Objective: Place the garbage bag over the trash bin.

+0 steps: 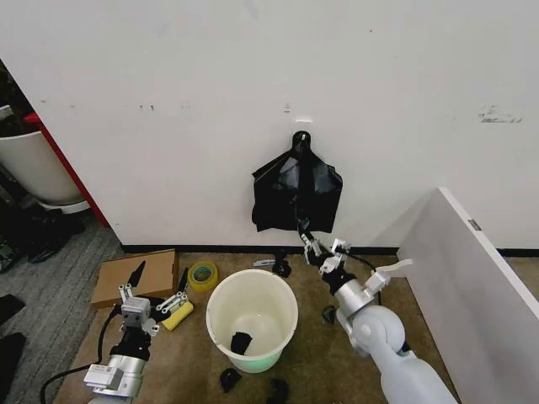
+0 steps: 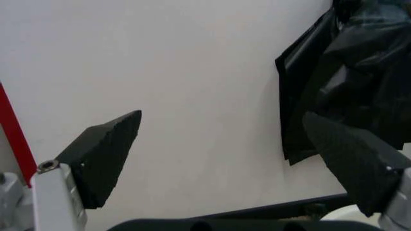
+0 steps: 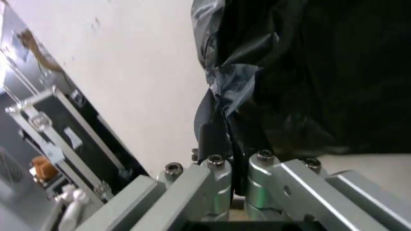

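Two arms share the work here, and only the right one is on the task's thing. The wall [image 1: 168, 101] carries a hook [image 1: 301, 135], and from it the bag [image 1: 297, 194] hangs by its loop, glossy and rumpled, its lower hem falling straight to the right gripper [image 1: 305, 232], which reaches up and forward from below so the plastic drapes onto it. In the right wrist view the bag [image 3: 308, 77] spreads just beyond the fingers [image 3: 215, 139], which are pressed together with a fold of black film caught between them; I judge this a pinch on the hem, taken low because that free edge is what can be drawn off and opened. The bin [image 1: 252, 318] stands on the floor below and to the left of the right gripper, well apart from the bag, mouth up and unlined, with a small black scrap [image 1: 240, 342] lying inside it; so the covering is not yet done. A white panel [image 1: 472, 286] stands just to the right of that arm. The left gripper [image 1: 156, 290] waits raised, to the left of the bin, its fingers [image 2: 103, 159] spread wide with nothing between them and pointing at the wall, the bag [image 2: 353, 82] well ahead and off to its right. Near it lie a cardboard box [image 1: 135, 276], a tape roll [image 1: 202, 275] and a yellow block [image 1: 177, 316].
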